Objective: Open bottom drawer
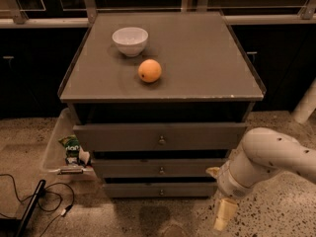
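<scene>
Gripper (220,221): pictured low, off the front right corner of the cabinet (197,58).
Bottom drawer (128,189): placed just left of the gripper, under the middle drawer (128,168).
Orange (149,70): set on the cabinet top, above and left of the gripper.
Bowl (130,40): set behind the orange.
Bin (52,149): placed far left of the gripper, against the cabinet's side.
</scene>
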Robot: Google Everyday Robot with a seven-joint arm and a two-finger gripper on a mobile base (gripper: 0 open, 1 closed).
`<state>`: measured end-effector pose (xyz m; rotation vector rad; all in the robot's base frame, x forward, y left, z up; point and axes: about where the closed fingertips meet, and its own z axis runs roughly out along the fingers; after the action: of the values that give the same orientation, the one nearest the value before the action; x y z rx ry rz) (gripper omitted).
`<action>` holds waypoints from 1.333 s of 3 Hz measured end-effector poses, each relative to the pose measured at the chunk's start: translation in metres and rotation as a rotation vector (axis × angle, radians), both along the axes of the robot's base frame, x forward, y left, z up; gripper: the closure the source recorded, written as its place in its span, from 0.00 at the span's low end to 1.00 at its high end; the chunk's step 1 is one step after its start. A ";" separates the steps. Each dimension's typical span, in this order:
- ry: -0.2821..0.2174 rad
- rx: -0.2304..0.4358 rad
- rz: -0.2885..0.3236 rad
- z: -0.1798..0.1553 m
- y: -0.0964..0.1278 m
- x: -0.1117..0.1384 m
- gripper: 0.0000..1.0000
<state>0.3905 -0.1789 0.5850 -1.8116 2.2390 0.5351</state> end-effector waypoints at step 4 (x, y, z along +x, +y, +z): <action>-0.009 0.115 0.008 -0.124 0.001 0.027 0.00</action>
<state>0.4176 -0.1783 0.4608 -1.7634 2.1490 0.6429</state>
